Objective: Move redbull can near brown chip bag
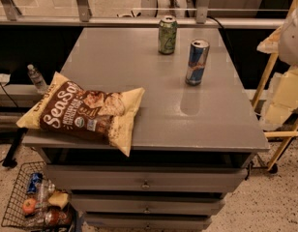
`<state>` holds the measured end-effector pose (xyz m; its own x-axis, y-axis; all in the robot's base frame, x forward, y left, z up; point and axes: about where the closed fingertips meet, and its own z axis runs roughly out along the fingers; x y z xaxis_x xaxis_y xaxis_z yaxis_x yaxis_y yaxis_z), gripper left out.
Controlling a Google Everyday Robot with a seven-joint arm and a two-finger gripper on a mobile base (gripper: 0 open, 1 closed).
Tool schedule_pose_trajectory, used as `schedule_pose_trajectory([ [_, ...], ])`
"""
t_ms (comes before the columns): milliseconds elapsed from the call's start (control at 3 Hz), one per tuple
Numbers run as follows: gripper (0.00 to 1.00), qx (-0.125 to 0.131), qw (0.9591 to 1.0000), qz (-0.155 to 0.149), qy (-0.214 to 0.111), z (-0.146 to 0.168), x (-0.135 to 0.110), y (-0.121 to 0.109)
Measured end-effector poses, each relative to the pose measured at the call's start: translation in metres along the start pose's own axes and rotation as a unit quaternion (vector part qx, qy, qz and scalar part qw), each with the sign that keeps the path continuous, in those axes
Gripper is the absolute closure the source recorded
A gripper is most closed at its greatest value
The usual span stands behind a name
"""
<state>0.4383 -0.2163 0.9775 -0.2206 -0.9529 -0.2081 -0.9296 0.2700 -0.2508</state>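
The redbull can (pixel 197 62), tall, slim, blue and silver, stands upright on the grey table top (pixel 139 71) at the right of middle. The brown chip bag (pixel 83 111), with white "SeaSalt" lettering and pale yellow edges, lies flat at the table's front left corner and hangs over the left edge. The can is well apart from the bag, to its right and farther back. I cannot tell whether my gripper is in view. A pale rounded shape (pixel 291 33) sits at the right edge of the picture; I cannot tell what it is.
A shorter green can (pixel 167 35) stands at the back of the table, behind and left of the redbull can. The table has drawers (pixel 145 183) below. A wire basket (pixel 35 202) with items sits on the floor at left. A wooden stand (pixel 277 105) is at right.
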Motion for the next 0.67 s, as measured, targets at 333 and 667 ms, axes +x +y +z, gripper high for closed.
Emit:
schedule_pose_trajectory([
  [333, 0.0, 0.0, 1.0, 0.0, 0.0, 0.0, 0.0, 0.0],
  [667, 0.0, 0.02, 0.9989, 0.029, -0.032, 0.008, 0.004, -0.012],
])
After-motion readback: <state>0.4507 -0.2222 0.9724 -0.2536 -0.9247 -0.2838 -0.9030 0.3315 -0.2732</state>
